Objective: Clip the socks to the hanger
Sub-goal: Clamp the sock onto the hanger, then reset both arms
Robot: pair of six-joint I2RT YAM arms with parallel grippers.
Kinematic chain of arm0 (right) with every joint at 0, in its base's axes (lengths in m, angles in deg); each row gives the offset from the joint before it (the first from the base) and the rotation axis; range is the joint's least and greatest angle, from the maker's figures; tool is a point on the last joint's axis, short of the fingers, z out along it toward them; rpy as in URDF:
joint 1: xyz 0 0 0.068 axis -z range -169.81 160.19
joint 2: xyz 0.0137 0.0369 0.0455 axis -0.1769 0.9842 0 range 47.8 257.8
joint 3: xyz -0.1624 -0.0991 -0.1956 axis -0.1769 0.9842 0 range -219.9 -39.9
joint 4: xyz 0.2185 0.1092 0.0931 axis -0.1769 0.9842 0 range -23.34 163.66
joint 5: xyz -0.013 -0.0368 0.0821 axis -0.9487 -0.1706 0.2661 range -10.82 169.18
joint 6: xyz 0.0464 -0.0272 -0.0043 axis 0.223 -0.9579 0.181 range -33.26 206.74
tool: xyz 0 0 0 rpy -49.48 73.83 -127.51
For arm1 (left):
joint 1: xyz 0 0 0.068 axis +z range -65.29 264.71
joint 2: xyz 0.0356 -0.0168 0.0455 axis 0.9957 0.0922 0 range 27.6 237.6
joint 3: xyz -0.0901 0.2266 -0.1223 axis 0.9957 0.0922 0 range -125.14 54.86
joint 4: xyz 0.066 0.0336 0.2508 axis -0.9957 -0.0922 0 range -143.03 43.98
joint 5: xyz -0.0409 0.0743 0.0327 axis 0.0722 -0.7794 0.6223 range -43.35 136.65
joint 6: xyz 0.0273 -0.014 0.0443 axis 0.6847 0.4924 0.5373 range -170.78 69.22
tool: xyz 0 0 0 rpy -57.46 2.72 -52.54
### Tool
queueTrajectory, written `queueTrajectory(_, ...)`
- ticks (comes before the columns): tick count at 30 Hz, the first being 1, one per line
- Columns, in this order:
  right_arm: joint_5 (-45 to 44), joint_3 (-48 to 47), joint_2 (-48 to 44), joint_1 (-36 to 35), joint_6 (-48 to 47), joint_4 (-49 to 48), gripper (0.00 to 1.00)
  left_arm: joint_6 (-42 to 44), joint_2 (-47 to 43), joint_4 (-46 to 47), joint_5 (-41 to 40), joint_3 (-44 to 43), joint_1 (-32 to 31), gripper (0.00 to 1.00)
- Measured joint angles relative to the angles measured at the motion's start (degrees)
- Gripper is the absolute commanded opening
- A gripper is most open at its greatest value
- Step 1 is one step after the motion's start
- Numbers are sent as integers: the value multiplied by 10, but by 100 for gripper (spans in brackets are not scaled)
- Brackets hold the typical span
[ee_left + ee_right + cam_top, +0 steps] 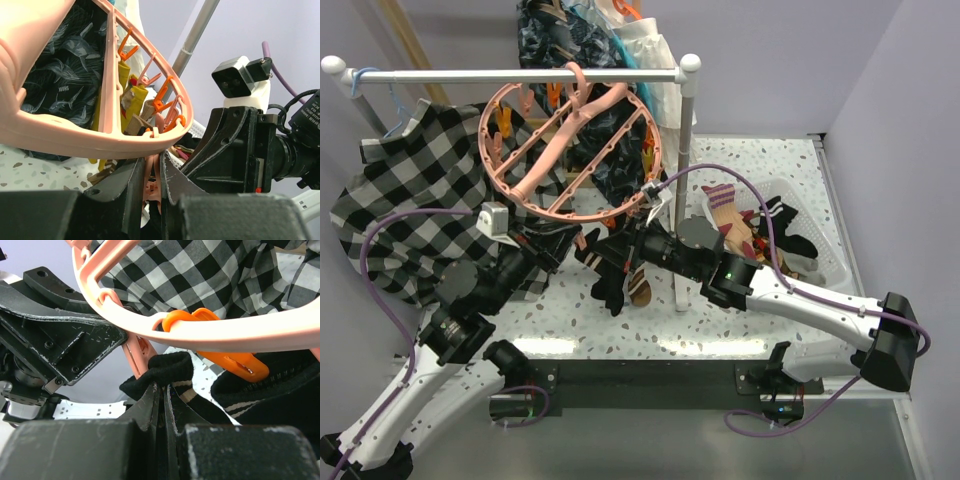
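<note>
The salmon-pink hanger [552, 160] hangs from the white rail, and its ring [95, 142] crosses close above my left gripper [150, 172]. That gripper is shut on a pink clip [152, 187] dangling under the ring. My right gripper [164, 390] is shut on the cuff of a black sock [167, 367] with cream stripes, held right beside the same pink clip [136, 347]. From above, both grippers meet under the ring's near edge, and the black sock [610, 285] hangs down from there. Mustard yellow socks [136, 97] hang from clips farther round the ring.
A black-and-white checkered shirt [410, 200] hangs on the white rail [520, 75] at left. An orange clip [227, 360] hangs just right of my right fingers. A white basket [825, 255] at right holds more socks [730, 215]. The rail's upright post [682, 180] stands behind the right arm.
</note>
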Motion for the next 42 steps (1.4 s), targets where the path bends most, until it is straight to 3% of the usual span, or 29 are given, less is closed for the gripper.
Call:
queueTrajectory(11,-18,3,1,0,23,-19,0,-12,0,12,0,7,0,0)
queueTrajectory(14,-25,3,1,0,25,-22,0,-12,0,13,0,9,0,16)
queueTrajectory(15,-26,3,1,0,25,-22,0,-12,0,13,0,9,0,28)
queueTrajectory(20,-27,3,1,0,29,-23,3,-12,0,11,0,9,0,56)
queueTrajectory(21,-27,3,1,0,29,-23,6,-11,-1,9,1,9,0,64)
queueTrajectory(25,-27,3,1,0,26,-26,25,-11,-6,-1,0,8,0,80)
queueTrajectory(26,-27,3,1,0,25,-27,34,-9,-7,-5,0,7,0,83)
queueTrajectory(29,-26,3,1,0,14,-32,48,-9,-14,-26,-3,-2,0,98)
queueTrajectory(30,-25,3,0,0,9,-33,56,-9,-17,-34,-5,-6,0,99)
queueTrajectory(36,-26,3,-16,0,-43,-22,82,-7,-40,-109,-27,-52,0,100)
queueTrajectory(42,-40,3,-96,0,-142,39,97,-2,-84,-208,-69,-87,0,100)
